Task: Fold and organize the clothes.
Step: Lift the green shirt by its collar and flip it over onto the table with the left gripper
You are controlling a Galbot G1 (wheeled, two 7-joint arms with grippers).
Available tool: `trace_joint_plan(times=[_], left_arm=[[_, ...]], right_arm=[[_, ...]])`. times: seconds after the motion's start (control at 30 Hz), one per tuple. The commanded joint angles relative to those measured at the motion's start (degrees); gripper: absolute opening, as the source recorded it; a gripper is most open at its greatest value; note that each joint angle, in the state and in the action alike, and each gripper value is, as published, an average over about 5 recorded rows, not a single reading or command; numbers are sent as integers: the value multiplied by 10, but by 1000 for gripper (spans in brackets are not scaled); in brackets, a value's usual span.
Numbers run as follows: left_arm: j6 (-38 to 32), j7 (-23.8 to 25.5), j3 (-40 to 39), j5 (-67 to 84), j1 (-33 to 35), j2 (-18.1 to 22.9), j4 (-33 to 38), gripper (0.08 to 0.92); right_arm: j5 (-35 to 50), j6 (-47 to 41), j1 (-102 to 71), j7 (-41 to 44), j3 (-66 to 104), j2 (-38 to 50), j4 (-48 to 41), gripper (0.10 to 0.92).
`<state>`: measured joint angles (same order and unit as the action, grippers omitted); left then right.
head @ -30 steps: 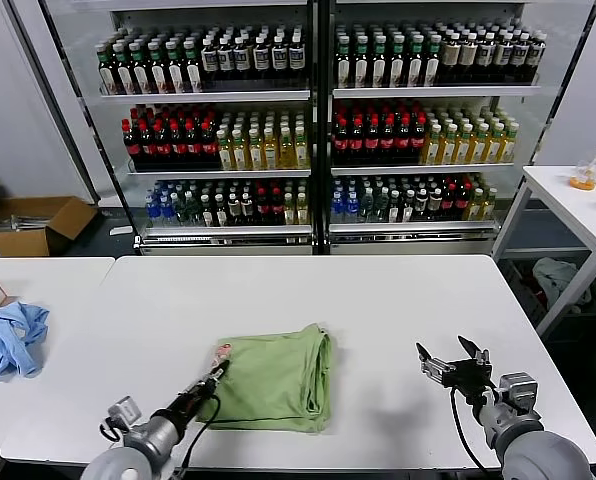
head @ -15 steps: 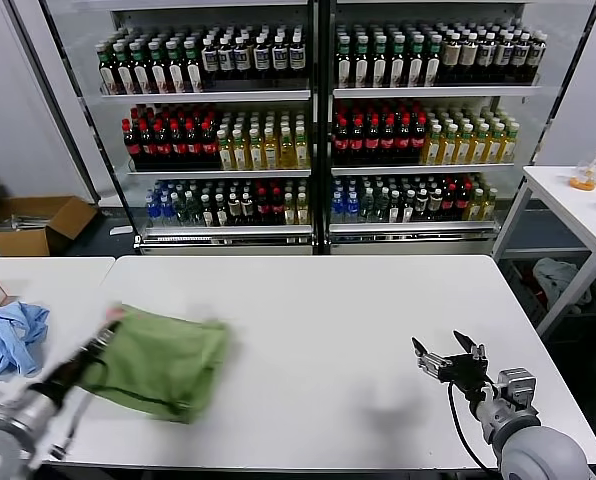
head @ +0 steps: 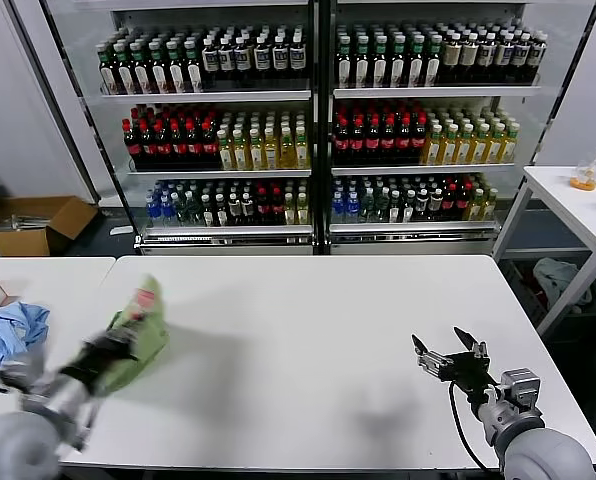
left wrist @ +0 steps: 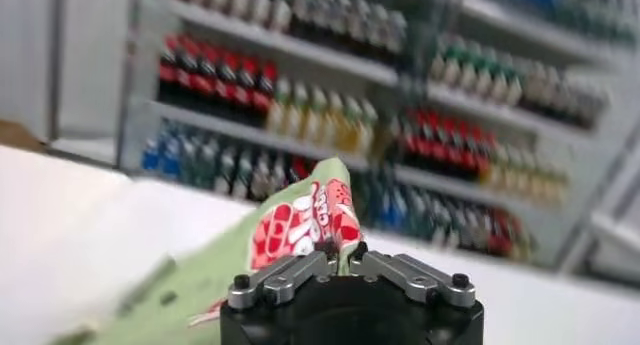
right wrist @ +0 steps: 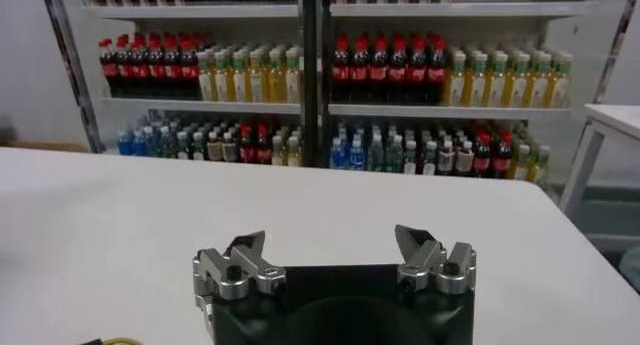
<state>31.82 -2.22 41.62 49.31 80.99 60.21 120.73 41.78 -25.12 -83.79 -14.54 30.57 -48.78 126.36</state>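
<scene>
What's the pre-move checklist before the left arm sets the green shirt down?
1. Left end effector shut on the polo shirt: ok.
2. Shirt still neatly folded: cannot tell; it looks bunched in the head view.
3. Shirt apart from the light blue garment on the side table: ok.
4. Right end effector open, holding nothing, low over the main table at the right: ok.
5. Shirt over the table's left side: ok.

I've got the light green polo shirt [head: 138,330] bunched into a folded bundle, pinched in my left gripper [left wrist: 340,249] and lifted off the table, its red-and-white chest print turned up just beyond the closed fingertips [left wrist: 322,260], cloth trailing below.
</scene>
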Motion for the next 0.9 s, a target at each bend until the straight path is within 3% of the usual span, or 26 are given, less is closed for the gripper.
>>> trace_joint_plan(times=[0.03, 0.27, 0.57, 0.7, 0.9], left_arm=[[-12, -34, -357, -331, -1, 137, 1, 115], [-10, -47, -407, -290, -76, 185, -50, 115], [-51, -49, -427, -250, -206, 244, -169, 115], [-91, -35, -419, -243, -229, 238, -181, 172], [-111, 0, -397, -180, -186, 200, -137, 335]], right_arm=[[-5, 0, -10, 1, 12, -5, 10, 823], [-7, 2, -12, 2, 17, -12, 6, 823], [-12, 0, -3, 4, 6, -18, 3, 823], [-12, 1, 2, 5, -6, -24, -3, 823], [1, 7, 24, 3, -48, -41, -14, 823]])
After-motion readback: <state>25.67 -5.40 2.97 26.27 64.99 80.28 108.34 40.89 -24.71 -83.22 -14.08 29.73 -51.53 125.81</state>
